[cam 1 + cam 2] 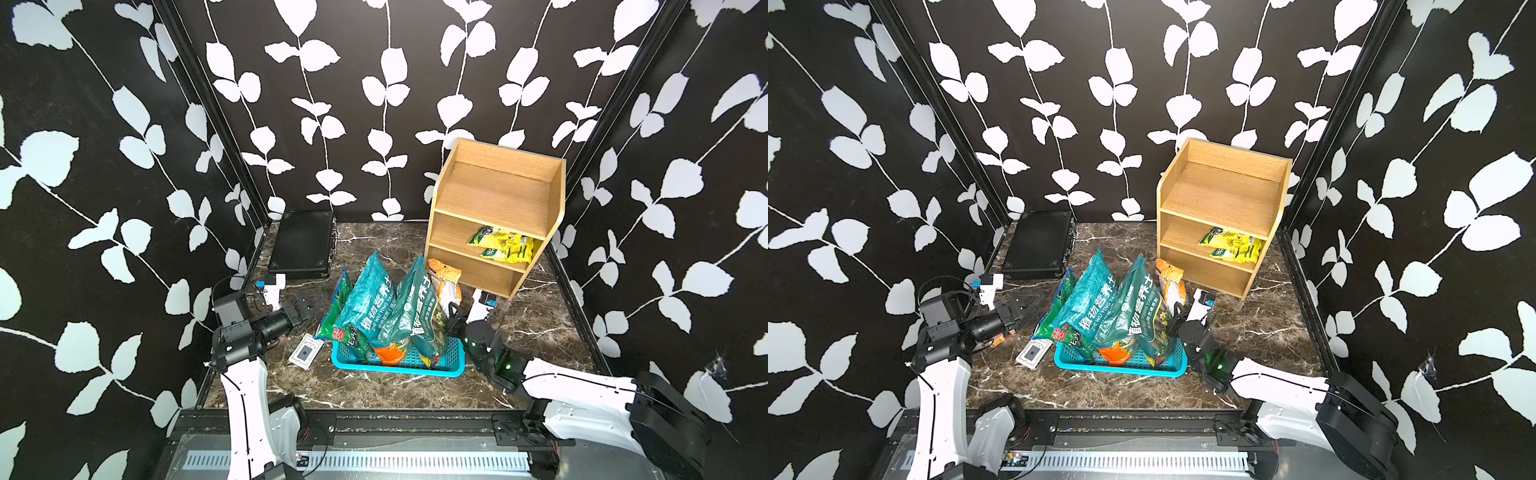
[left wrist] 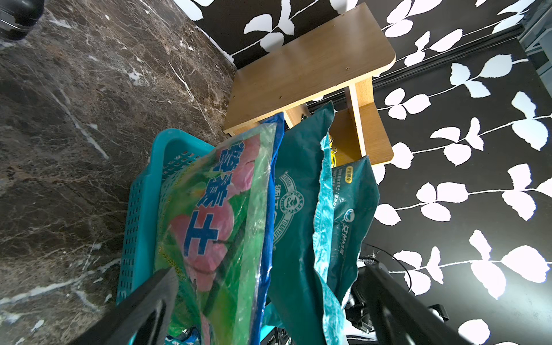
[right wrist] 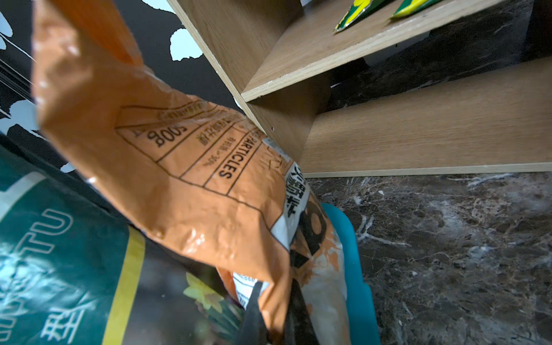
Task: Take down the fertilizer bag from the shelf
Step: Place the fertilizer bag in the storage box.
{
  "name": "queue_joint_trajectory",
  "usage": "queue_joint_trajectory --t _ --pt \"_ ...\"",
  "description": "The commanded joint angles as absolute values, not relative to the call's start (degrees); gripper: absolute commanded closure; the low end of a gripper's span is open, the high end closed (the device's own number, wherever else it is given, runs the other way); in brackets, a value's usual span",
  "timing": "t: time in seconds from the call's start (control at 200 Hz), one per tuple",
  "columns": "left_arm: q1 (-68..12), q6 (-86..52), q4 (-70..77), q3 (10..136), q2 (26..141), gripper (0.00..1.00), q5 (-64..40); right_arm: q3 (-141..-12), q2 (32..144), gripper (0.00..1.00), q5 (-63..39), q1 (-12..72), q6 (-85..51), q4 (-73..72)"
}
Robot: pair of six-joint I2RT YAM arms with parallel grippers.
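The light-brown wooden shelf (image 1: 494,195) (image 1: 1221,195) stands at the back right. Two yellow-green bags (image 1: 503,245) (image 1: 1233,245) lie on its middle tier. An orange fertilizer bag (image 1: 446,280) (image 3: 185,167) stands off the shelf, just in front of its lower left corner, at the right end of the blue basket (image 1: 399,368). My right gripper (image 1: 453,318) (image 3: 276,316) is shut on this bag's lower edge. My left gripper (image 1: 303,309) (image 2: 268,271) hangs open to the left of the basket, holding nothing.
Two tall teal soil bags (image 1: 370,303) (image 1: 415,307) and a green-and-pink bag (image 2: 215,215) stand in the basket. A black case (image 1: 301,245) lies flat at the back left. A small white box (image 1: 305,351) lies left of the basket on the marble table (image 1: 540,332).
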State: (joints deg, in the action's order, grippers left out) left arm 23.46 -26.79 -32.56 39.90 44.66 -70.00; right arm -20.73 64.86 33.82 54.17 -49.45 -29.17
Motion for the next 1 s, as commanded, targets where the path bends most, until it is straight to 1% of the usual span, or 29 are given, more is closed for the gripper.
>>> queue_joint_trajectory --t 0.0,0.11,0.245,0.365,0.485,0.525,0.545,0.635,0.665,0.69,0.735,0.82,0.91,0.995 --pt "23.78 -26.54 -31.14 39.20 44.26 0.01 -70.58 -16.36 69.38 1.00 26.43 56.88 -53.67 -19.75" --pt "23.79 -26.54 -31.25 39.20 44.30 0.01 -70.58 -15.82 71.65 1.00 26.77 57.38 -54.76 -20.74" --pt "23.79 -26.54 -31.19 39.20 44.36 0.01 -70.66 -17.20 77.66 1.00 26.13 57.50 -54.93 -21.45" --pt "23.78 -26.59 -31.17 39.19 44.31 0.01 -70.66 -17.36 82.79 1.00 24.17 57.48 -54.76 -25.31" --pt "23.80 -26.59 -31.12 39.20 44.30 0.01 -70.70 -17.23 84.51 0.99 23.81 57.69 -54.35 -26.44" --pt "23.80 -26.59 -31.23 39.17 44.33 0.01 -70.68 -17.06 83.58 0.93 23.71 57.79 -53.75 -26.47" --pt "23.75 -26.57 -31.16 39.15 44.31 0.01 -70.64 -17.02 82.69 0.89 23.74 57.75 -53.21 -26.26" --pt "23.81 -26.59 -31.13 39.20 44.33 0.01 -70.64 -17.91 74.98 0.53 25.04 58.12 -50.50 -21.27" --pt "23.78 -26.58 -31.17 39.16 44.36 0.01 -70.66 -18.56 71.48 0.45 26.02 58.33 -49.50 -18.35" --pt "23.77 -26.59 -31.08 39.14 44.34 0.01 -70.66 -19.14 68.44 0.39 26.95 58.51 -48.54 -15.88" --pt "23.77 -26.61 -31.16 39.20 44.33 0.01 -70.62 -20.08 63.02 0.32 28.31 58.54 -46.98 -11.75" --pt "23.77 -26.55 -31.19 39.20 44.45 0.01 -70.87 -21.26 53.73 0.22 29.90 58.54 -43.86 -6.61" --pt "23.75 -26.55 -31.20 39.19 44.45 0.01 -70.93 -22.95 46.17 0.16 32.74 58.54 -41.88 -0.95" --pt "23.81 -26.54 -31.20 39.12 44.39 0.01 -70.84 -24.47 41.70 0.13 36.55 58.52 -39.66 2.16"
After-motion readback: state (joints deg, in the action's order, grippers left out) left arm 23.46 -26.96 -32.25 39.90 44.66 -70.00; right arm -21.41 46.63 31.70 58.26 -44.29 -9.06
